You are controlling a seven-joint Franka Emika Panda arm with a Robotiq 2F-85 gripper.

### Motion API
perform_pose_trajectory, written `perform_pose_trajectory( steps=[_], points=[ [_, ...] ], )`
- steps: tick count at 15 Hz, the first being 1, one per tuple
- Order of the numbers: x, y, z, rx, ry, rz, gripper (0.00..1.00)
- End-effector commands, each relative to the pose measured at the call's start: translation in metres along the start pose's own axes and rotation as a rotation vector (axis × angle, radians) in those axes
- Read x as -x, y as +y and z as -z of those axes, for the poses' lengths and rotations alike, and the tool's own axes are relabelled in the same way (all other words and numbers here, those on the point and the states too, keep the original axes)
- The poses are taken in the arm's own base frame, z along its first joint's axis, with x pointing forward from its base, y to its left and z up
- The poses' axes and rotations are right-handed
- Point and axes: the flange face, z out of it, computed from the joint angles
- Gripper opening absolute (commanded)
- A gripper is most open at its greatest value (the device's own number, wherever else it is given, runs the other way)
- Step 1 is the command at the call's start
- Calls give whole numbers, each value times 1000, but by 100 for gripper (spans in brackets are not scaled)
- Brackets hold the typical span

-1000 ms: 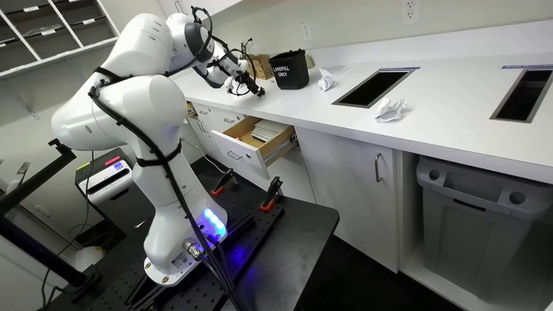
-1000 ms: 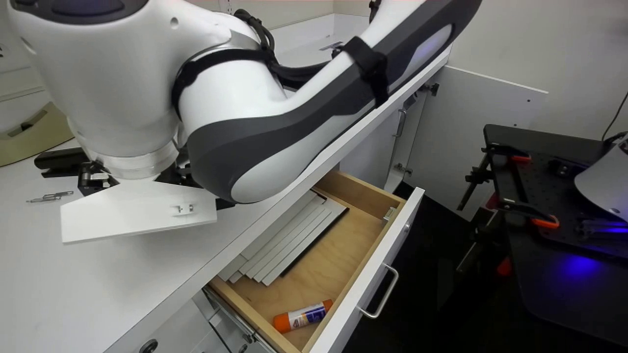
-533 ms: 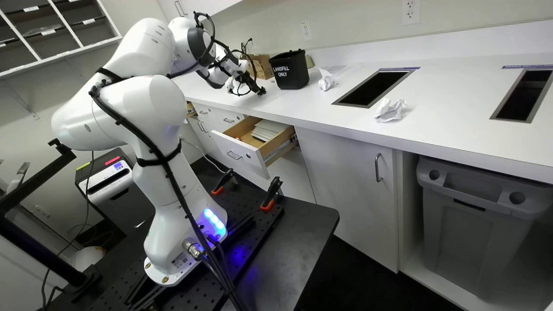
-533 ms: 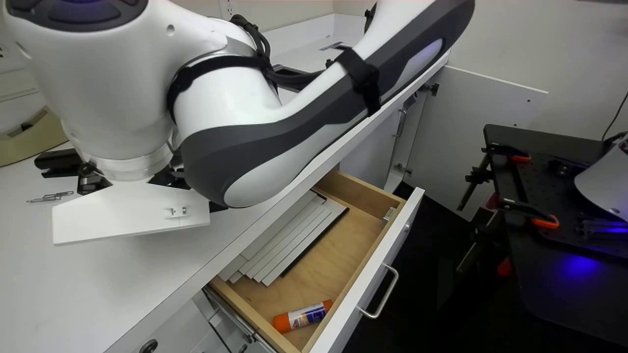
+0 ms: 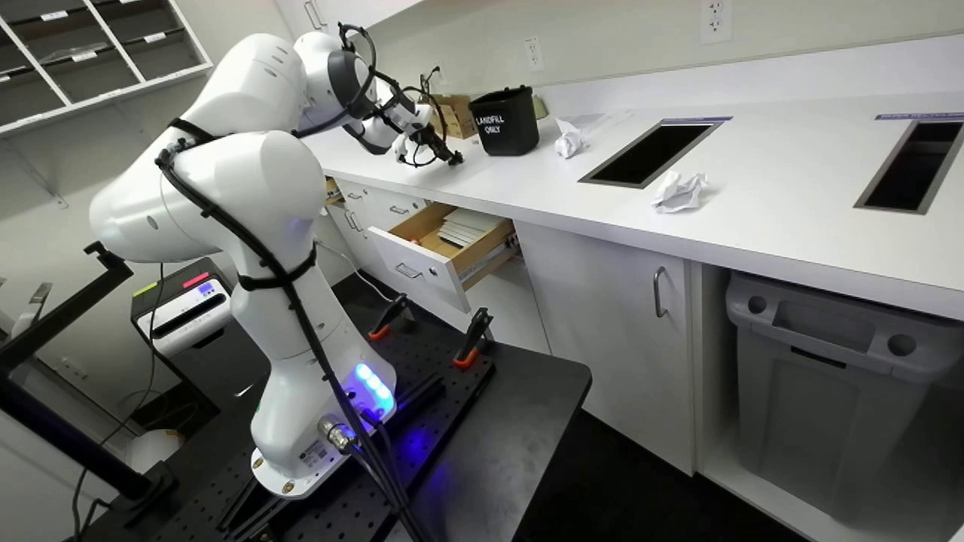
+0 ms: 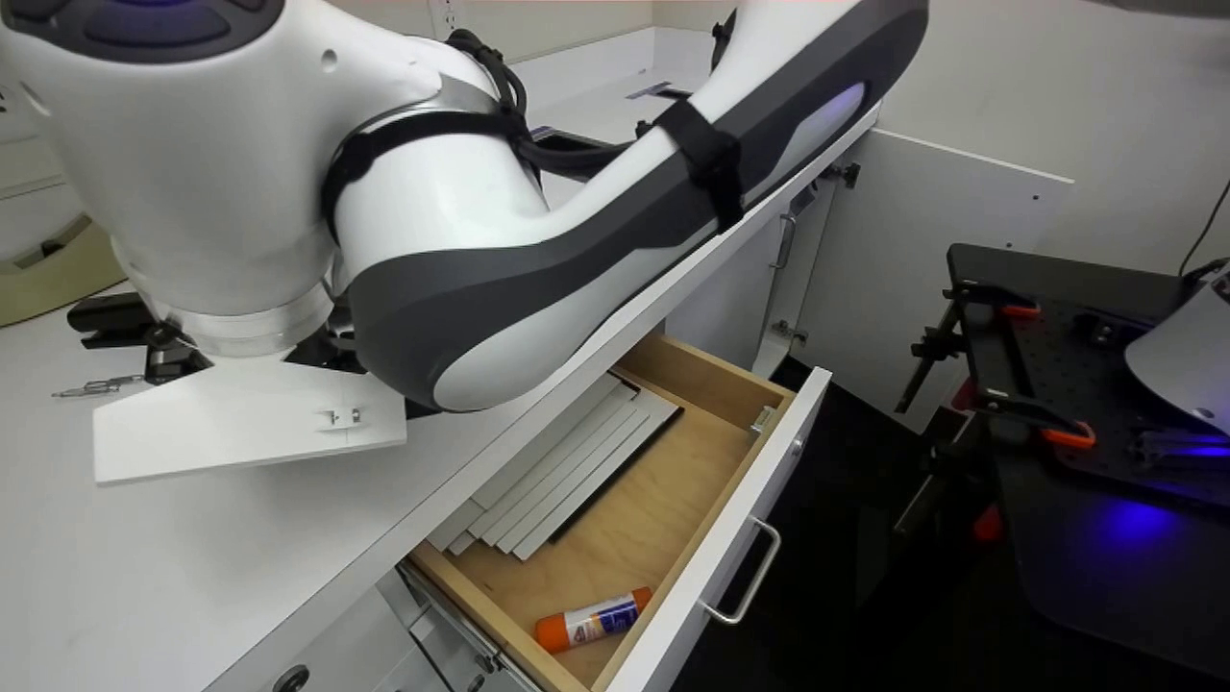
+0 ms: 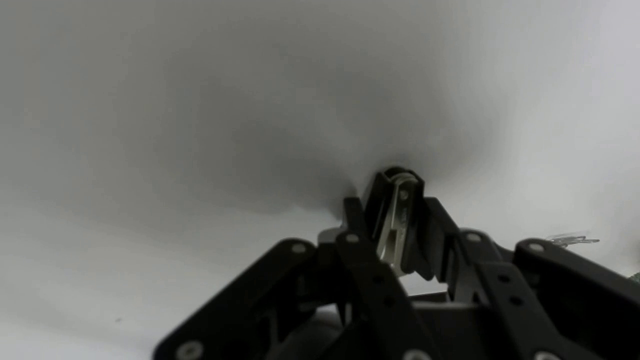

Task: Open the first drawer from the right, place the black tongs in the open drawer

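In the wrist view the black tongs (image 7: 413, 220), a narrow black piece with a metal strip along its inside, stand between my fingers, with the white counter below. My gripper (image 7: 393, 202) is shut on them, a fingertip against each long side. One end of the tongs (image 6: 108, 317) shows left of the wrist in an exterior view; the white plate on the wrist covers most of the fingers there. The first drawer from the right (image 6: 663, 481) is pulled out, showing its pale wood inside, and its white front (image 5: 399, 260) faces the robot base.
Grey boards (image 6: 577, 461) and an orange glue stick (image 6: 593, 620) lie in the drawer. On the counter are a beige tape dispenser (image 6: 58, 264), metal clips (image 6: 96, 386), a black landfill bin (image 5: 506, 124) and crumpled paper (image 5: 679, 193). A cabinet door (image 6: 942, 269) stands ajar.
In an exterior view the wrist and its white plate have shifted slightly left and down over the counter. The drawer and the visible end of the tongs have stayed in place.
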Motion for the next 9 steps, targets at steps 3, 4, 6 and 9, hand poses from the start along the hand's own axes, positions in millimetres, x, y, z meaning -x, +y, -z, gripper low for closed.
perform_pose_trajectory(
  steps=[3, 4, 6, 9],
  points=[
    [3, 11, 37, 92, -10, 26, 8],
    [3, 17, 43, 114, -4, 21, 8],
    [2, 27, 53, 167, 6, -1, 8],
    [7, 42, 69, 189, -16, -38, 8]
  ],
)
